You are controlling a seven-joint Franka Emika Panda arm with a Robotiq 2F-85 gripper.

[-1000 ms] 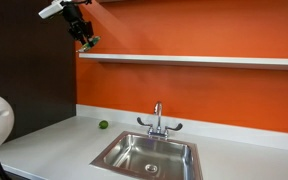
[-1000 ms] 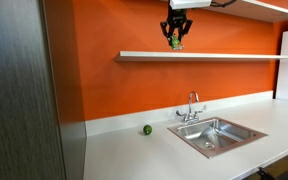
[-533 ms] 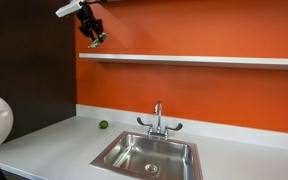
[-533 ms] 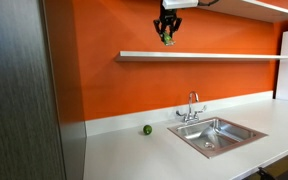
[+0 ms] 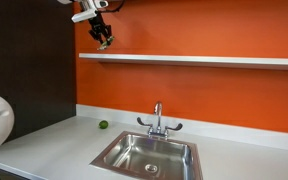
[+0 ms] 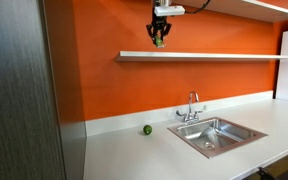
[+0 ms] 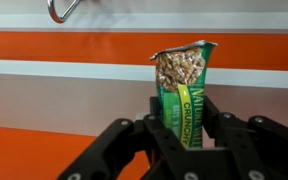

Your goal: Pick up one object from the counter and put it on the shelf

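A: Wrist view gives the clearest read. The tool [image 7: 184,128] is clamped on the object [image 7: 183,80], a green crunchy granola bar, whose oat-coloured end pokes out past the fingers.

B: And where does that put it against the shelf [image 5: 204,60]?

A: In both exterior views the bar hangs in the air just above the board, near one end and not touching it. The desk [image 5: 44,140] lies well below, with a small green ball [image 5: 103,125] by the wall, apart from the sink [image 5: 149,155].

B: So the carry looks nearly done. What could spoil it?

A: Depth, chiefly. Neither exterior view settles whether the bar sits over the board or out in front of it. Released short of the wall, it would fall past the edge to the desk.

B: And if it is lined up?

A: Then height matters. A light bar in a stiff wrapper, dropped from where it hangs, could bounce or skid, and the board looks narrow. The bar is also held aslant, so it would likely land on one end and topple, possibly outward.

B: Would lowering the arm first help?

A: It would, within limits. The bar leads the fingers, so pressing down too far would jam it against the board and twist it in the grasp. Any sideways drift could carry it off the near end of the shelf.
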